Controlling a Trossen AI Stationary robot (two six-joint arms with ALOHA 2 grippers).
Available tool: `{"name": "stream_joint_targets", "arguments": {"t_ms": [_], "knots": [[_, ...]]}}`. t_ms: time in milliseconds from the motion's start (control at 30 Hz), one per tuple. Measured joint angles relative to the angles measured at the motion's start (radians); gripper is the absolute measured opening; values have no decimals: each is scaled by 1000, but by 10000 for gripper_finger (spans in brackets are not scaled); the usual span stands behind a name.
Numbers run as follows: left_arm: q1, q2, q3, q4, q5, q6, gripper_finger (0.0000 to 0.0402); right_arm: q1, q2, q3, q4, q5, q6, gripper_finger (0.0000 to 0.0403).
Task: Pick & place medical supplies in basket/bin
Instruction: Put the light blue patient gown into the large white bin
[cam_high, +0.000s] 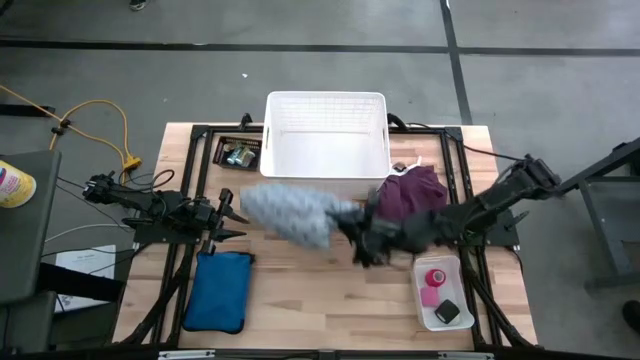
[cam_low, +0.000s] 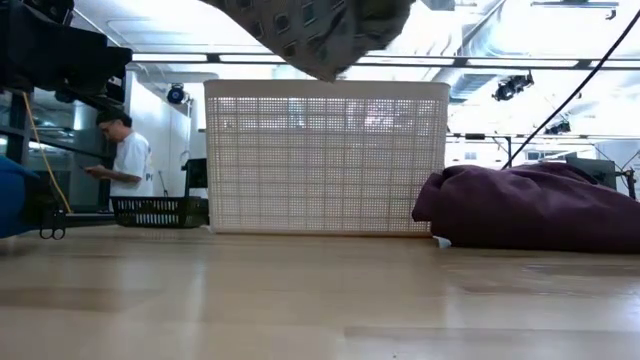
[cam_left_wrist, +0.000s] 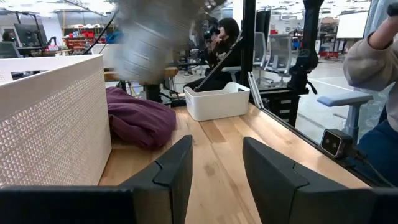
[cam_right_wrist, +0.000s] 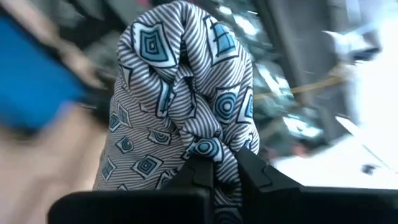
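Observation:
A grey patterned cloth (cam_high: 288, 212) with blue squares hangs in the air in front of the white basket (cam_high: 325, 105), with my right gripper (cam_high: 348, 218) shut on it. In the low view the cloth (cam_low: 320, 30) is above the basket's rim. The purple cloth (cam_high: 412, 190) lies heaped on the table to the right of the basket. A pink tape roll (cam_high: 433, 278) and a small black block (cam_high: 447, 311) lie in a small white tray (cam_high: 425, 300) at the near right. My left gripper (cam_high: 236, 214) waits open at the left, holding nothing. My right gripper pinches a gathered bunch of the cloth (cam_right_wrist: 208, 149), several folds together, between its two fingers (cam_right_wrist: 252, 171). The fingers come about level from the table's right. The cloth is lifted clear of the table and bulges out beyond the fingertips.
A blue pouch (cam_high: 218, 290) lies at the near left. A small black tray (cam_high: 238, 153) with small items stands left of the basket. People show in the room beyond the table (cam_low: 125, 160).

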Motion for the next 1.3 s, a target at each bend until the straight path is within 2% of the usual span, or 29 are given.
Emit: {"name": "stream_joint_targets", "arguments": {"t_ms": [100,300,633,767,967,1300], "knots": [[0,0,0,0,0,0,135,-92,0,0,105,-30,-77,12],[0,0,0,0,0,0,135,-255,0,0,208,-148,-114,12],[0,0,0,0,0,0,135,-487,0,0,211,-288,-83,13],[0,0,0,0,0,0,135,-556,0,0,149,-327,-52,13],[0,0,0,0,0,0,135,-652,17,0,-28,-472,99,13],[0,0,0,0,0,0,135,-769,131,0,-73,-463,177,13]]}}
